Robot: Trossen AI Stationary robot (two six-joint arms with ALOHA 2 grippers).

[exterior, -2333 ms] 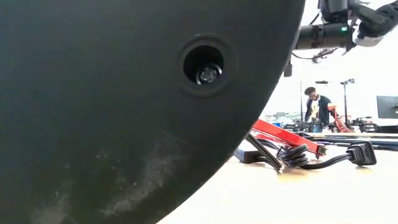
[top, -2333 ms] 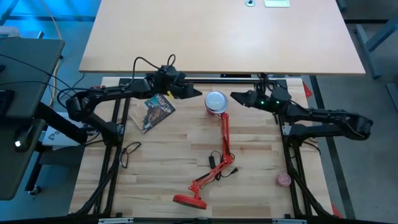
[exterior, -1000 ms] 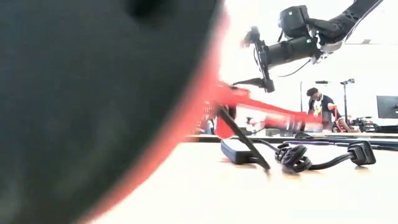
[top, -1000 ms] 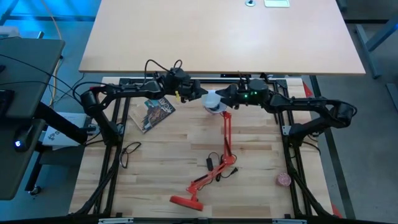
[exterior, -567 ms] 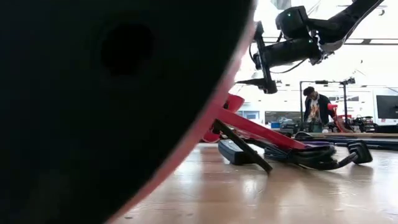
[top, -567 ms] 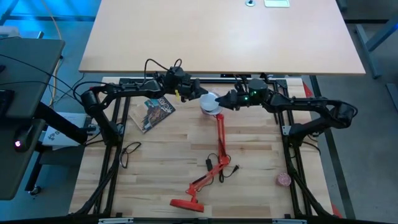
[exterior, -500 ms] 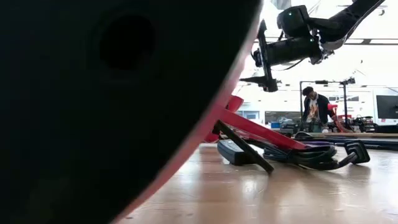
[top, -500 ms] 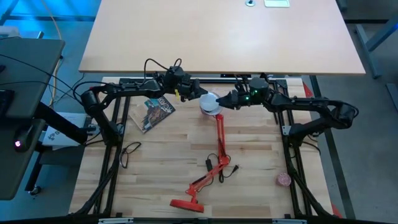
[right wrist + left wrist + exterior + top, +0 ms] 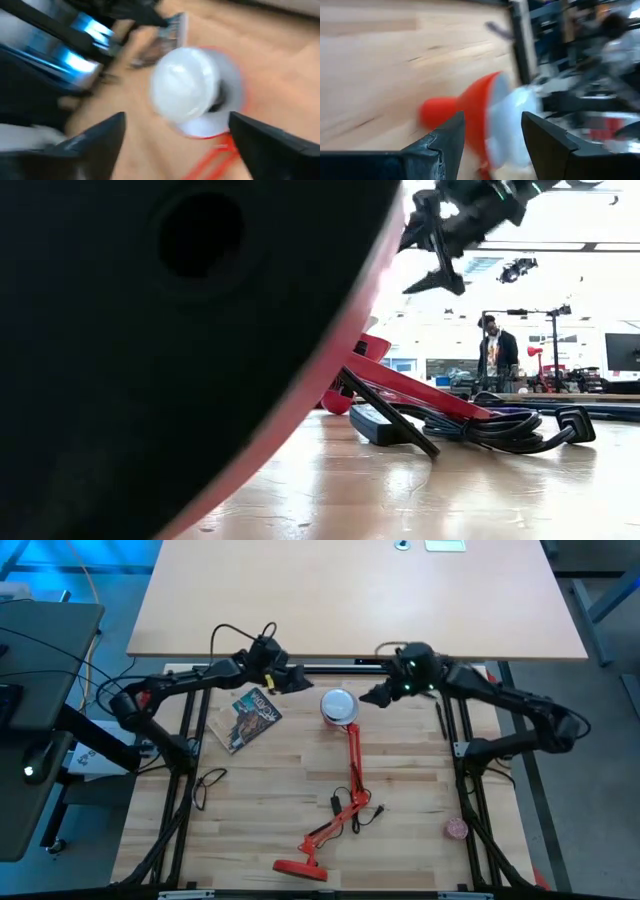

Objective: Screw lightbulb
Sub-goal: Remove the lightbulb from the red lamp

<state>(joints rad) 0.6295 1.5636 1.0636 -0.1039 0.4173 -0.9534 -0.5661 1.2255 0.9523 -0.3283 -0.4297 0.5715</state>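
The red desk lamp [image 9: 352,775] lies on the wooden table, with its base [image 9: 297,864] near the front edge. Its shade [image 9: 340,710] is at the far middle. The white lightbulb [image 9: 338,702] sits in the shade, its dome out and its neck hidden; it also shows in the right wrist view [image 9: 182,90] and blurred in the left wrist view [image 9: 512,125]. My left gripper [image 9: 300,686] is open, left of the shade and clear of it. My right gripper [image 9: 368,697] is open, right of the shade and raised, and it touches nothing.
A booklet [image 9: 248,718] lies left of the shade. A black cable loop [image 9: 208,785] lies at the left, the lamp's plug and cord [image 9: 352,808] at the middle, and a pink round thing [image 9: 456,828] at the right. A person [image 9: 497,352] stands far behind the table.
Both grippers have drawn back from the shade: the left toward the table's left edge, the right up and toward the far right. About a second ago the lamp's head and arm slid a little to the left, then stayed still.
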